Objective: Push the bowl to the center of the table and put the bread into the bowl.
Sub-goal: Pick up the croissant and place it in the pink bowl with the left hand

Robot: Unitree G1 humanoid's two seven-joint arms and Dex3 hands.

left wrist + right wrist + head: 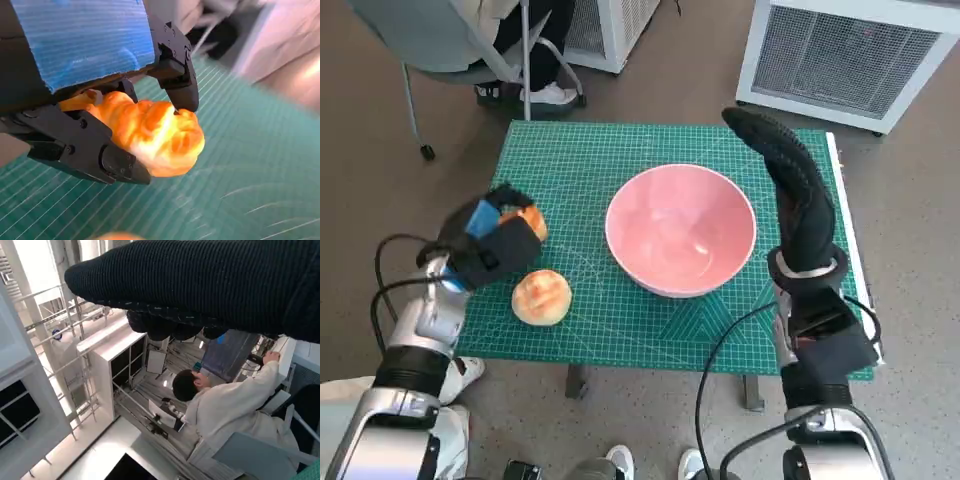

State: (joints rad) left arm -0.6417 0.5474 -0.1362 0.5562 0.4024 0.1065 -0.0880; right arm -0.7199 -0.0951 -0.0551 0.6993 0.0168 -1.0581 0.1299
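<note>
Golden bread [160,137] is pinched in my left robot hand [492,243], left of the pink bowl [681,230] mid-surface. My right robot hand [790,170], fingers straight, holds nothing beside the bowl.

Bread [160,137] in left robot hand [95,100]

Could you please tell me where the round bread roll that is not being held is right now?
In the head view, the loose round roll lies on the green mat near its front-left edge, just in front of the left hand and left of the pink bowl.
</note>
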